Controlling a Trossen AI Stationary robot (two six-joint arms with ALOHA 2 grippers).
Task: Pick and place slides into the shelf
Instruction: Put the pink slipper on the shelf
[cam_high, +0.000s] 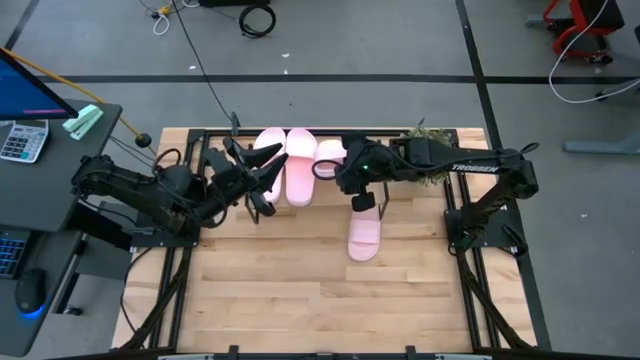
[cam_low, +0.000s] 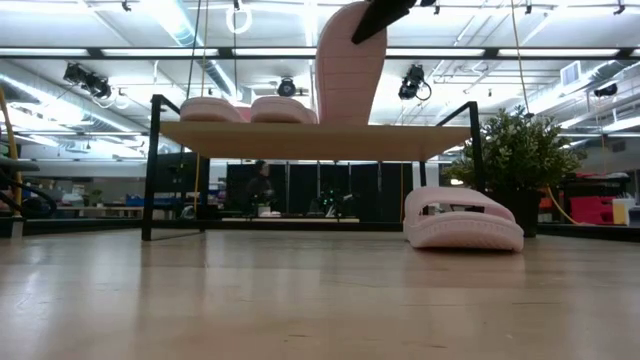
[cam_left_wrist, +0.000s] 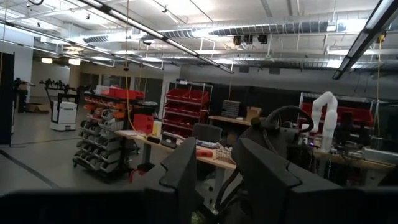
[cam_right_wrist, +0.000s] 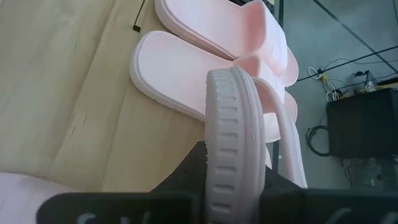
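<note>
Two pale pink slides (cam_high: 285, 160) lie side by side, soles down, on the shelf (cam_low: 310, 140), whose light wood top sits on thin black legs. My right gripper (cam_high: 335, 165) is shut on a third slide (cam_low: 350, 60), which stands on end over the shelf top, next to those two. The fourth slide (cam_high: 365, 235) lies sole down on the table in front of the shelf, also seen in the low view (cam_low: 462, 218). My left gripper (cam_high: 262, 185) hovers open at the left end of the shelf, touching nothing. My right gripper pinches the third slide near its upper end, with the ribbed sole rim (cam_right_wrist: 229, 155) edge-on between the two fingers. The fingers come from above, slanting in from the table's right. The slide hangs upright below them with its lower end (cam_low: 348, 118) at the shelf top; whether it touches, I cannot tell.
A small potted plant (cam_low: 520, 150) stands at the right end of the shelf, behind the right arm. Black frame rails (cam_high: 180, 290) run along the table's left and right sides. The near half of the wooden tabletop (cam_high: 310, 310) is bare. A desk with a calculator (cam_high: 22, 140) is off the left edge.
</note>
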